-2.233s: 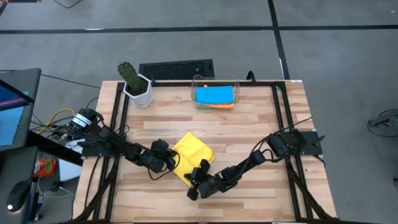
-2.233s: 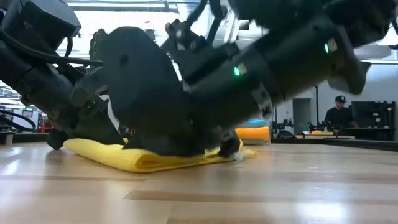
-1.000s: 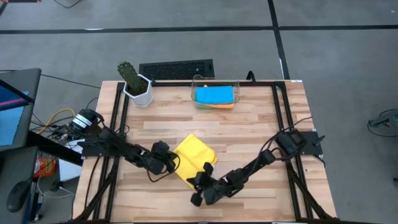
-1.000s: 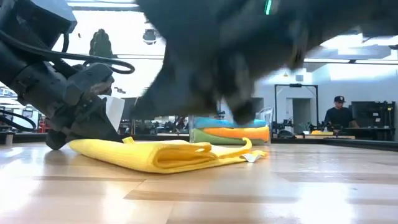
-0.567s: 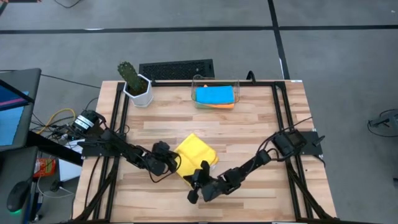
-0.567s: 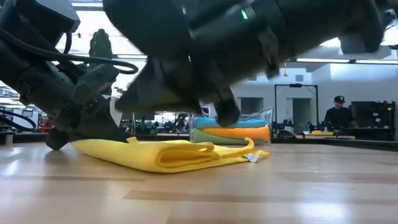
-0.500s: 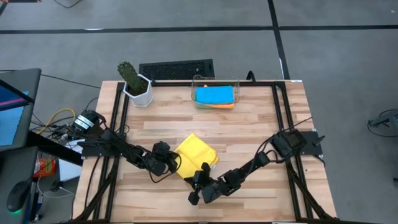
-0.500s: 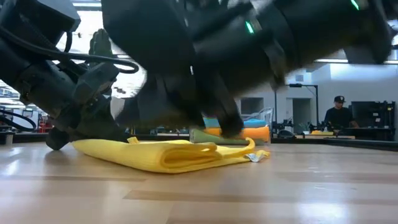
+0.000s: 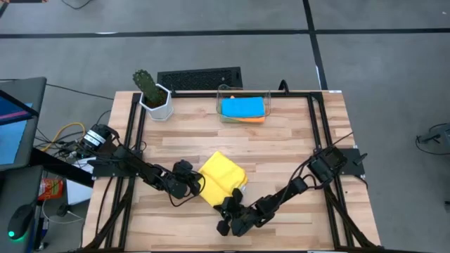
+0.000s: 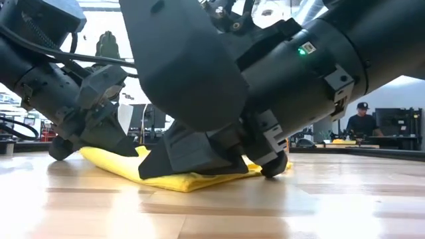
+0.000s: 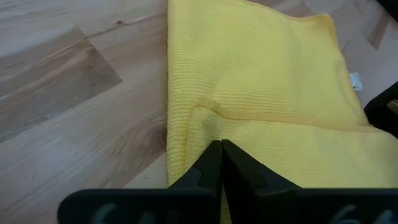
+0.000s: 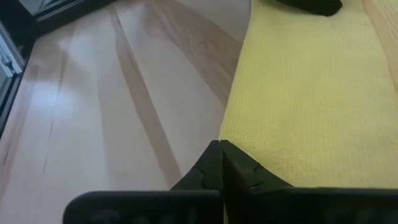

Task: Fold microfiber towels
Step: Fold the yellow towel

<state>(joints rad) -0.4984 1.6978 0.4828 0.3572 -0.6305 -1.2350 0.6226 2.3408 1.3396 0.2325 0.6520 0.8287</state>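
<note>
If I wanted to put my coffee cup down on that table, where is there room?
Bare wood lies between the yellow towel and the clear bin, and along the table's right side. It is crowded at the front middle, where the left pincer and right pincer press on the towel. A potted cactus fills the far-left corner.

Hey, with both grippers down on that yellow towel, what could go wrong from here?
The left gripper and right gripper, both shut, press opposite edges of the folded yellow towel. Sliding either could bunch or unfold it. The two arms sit close together, so a sideways move might make them collide.
</note>
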